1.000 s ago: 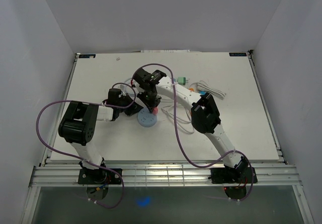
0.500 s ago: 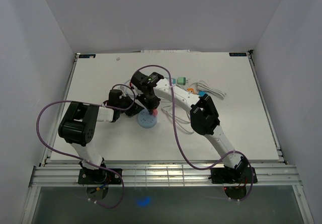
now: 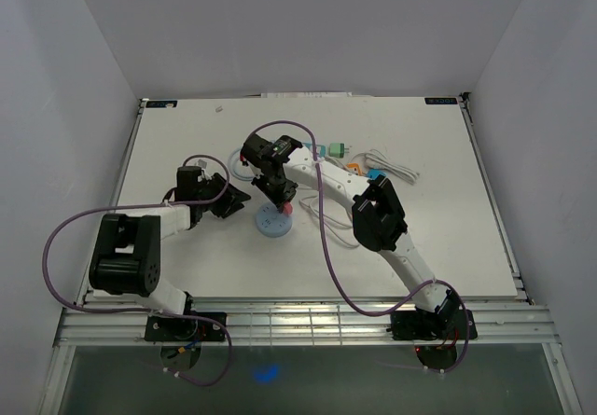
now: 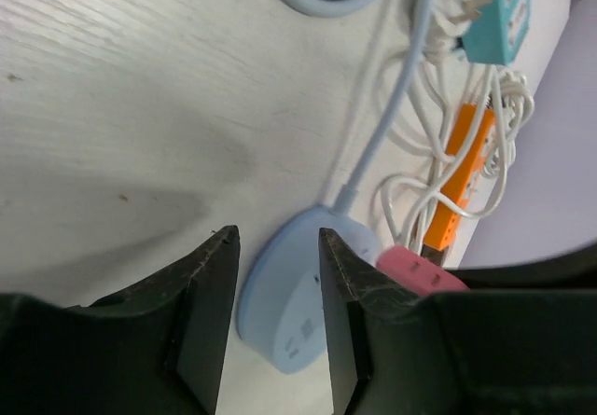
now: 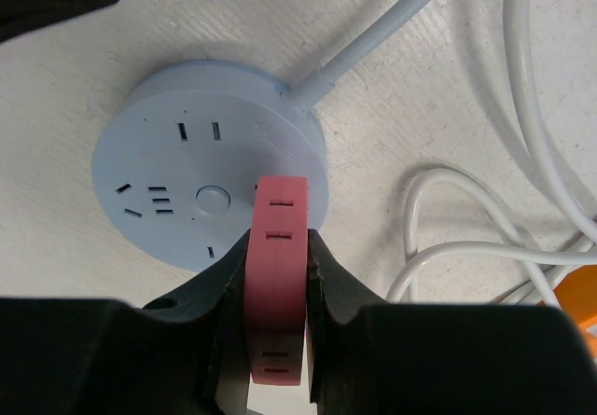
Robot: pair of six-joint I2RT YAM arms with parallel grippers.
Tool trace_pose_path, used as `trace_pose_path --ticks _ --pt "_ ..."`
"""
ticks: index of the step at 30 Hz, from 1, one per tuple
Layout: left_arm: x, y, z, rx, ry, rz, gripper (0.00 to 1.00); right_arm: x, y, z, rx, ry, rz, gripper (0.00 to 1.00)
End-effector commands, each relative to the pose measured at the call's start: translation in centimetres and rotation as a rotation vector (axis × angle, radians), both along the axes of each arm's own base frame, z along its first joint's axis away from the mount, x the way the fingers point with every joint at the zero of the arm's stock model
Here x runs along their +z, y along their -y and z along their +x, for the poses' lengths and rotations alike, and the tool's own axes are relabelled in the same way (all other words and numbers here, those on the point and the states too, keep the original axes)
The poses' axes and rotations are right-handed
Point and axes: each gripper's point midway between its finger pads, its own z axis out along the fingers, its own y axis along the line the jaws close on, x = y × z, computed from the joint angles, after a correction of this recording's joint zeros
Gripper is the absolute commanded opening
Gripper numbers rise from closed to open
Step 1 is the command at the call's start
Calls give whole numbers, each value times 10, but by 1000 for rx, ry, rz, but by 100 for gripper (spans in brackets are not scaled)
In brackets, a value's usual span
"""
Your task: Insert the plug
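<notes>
Quick count on the counter [image 3: 187, 135]: one round pale-blue socket [image 3: 274, 221], one pink plug [image 3: 287, 208], one orange plug [image 3: 355, 166], one teal plug [image 3: 338, 148]. There's also a tangle of white cord [image 3: 392, 166], and I can't tell how many separate cables are in it. Two robot arms, the left arm [image 3: 140, 238] and the right arm [image 3: 392, 238], with two fingers [image 4: 210, 312] each.

1. I see my left arm [image 3: 140, 233] folded low, its forearm stretched out to the right.
2. Its end effector [image 3: 231, 200] has both fingers [image 4: 201, 322] apart, with nothing gripped between them.
3. My right arm [image 3: 378, 214] reaches forward and left, wrist bent down.
4. Its end effector [image 3: 280, 191] points downward, fingers [image 5: 224, 303] clamped on a pink plug [image 5: 278, 275].
5. The two end effectors sit near each other, not touching.
</notes>
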Motion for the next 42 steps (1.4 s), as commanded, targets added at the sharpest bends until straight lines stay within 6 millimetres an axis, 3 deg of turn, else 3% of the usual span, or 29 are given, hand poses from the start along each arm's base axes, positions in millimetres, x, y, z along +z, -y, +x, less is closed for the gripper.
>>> trace_pose_path --ticks 1,6,15,20,25,42 --pt "21 2 -16 -38 28 13 50 21 2 -1 7 29 23 8" --pt "37 11 -39 -67 35 -67 50 21 0 -2 16 26 33 8" --pt "22 28 -73 -84 -6 -121 48 17 -1 -2 19 17 28 8" --pt "10 29 -77 -84 -39 -111 54 17 -2 -2 21 10 32 8" --pt "12 33 -72 -90 -20 -109 55 13 -4 -5 23 -1 32 8" --pt "-4 52 -71 -133 -36 -84 40 10 -13 -20 46 -42 47 8"
